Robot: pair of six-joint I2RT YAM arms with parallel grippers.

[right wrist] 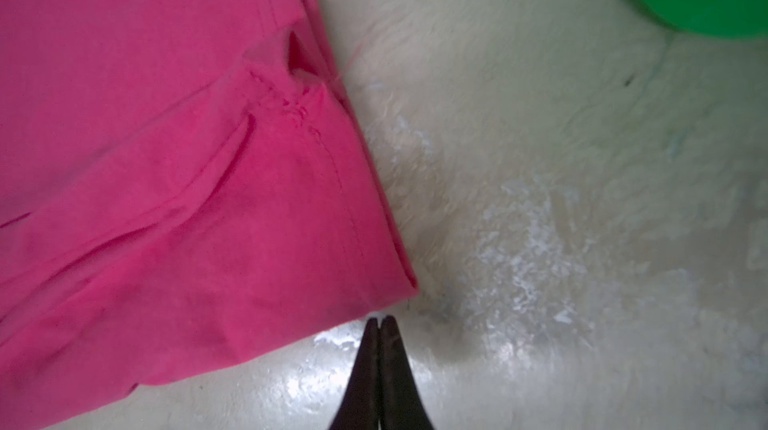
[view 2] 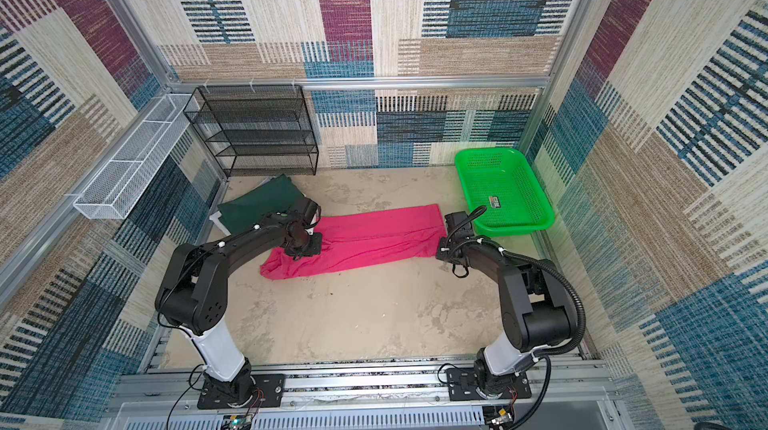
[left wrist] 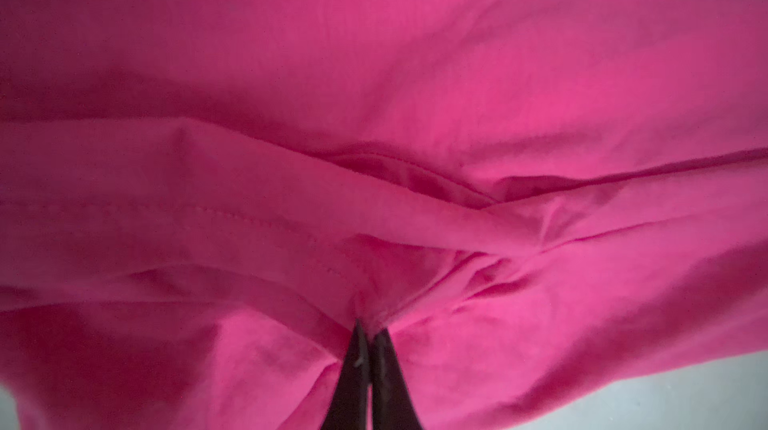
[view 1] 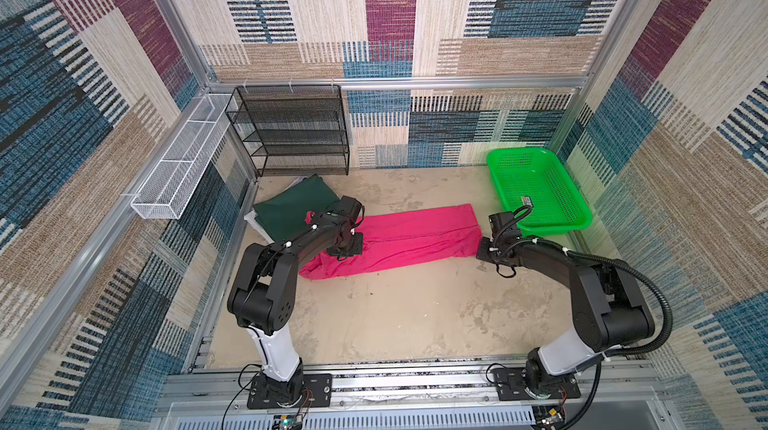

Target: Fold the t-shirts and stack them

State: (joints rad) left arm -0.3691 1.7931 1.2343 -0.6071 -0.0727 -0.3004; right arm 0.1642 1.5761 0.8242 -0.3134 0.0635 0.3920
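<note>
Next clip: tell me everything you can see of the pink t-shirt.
The pink t-shirt is bright magenta soft cloth with stitched hems. It is folded into a long, wrinkled band lying flat on the beige table, running from near the dark green t-shirt toward the green basket. The left gripper is shut, pinching a bunched fold at one end. The right gripper is shut just off the opposite corner, gripping no cloth that shows.

Pink t-shirt [view 2: 365,237]: lay on the table [view 2: 374,324] as a long folded band.
Dark green t-shirt [view 2: 253,206]: lay folded at far left, on white cloth [view 2: 215,218].
Green basket [view 2: 505,195]: stood at far right.
Black mesh rack [view 2: 257,129]: stood against the back wall.
Left arm [view 2: 249,237]: reached over the band's left end.
Right arm [view 2: 511,278]: reached its right end.
</note>
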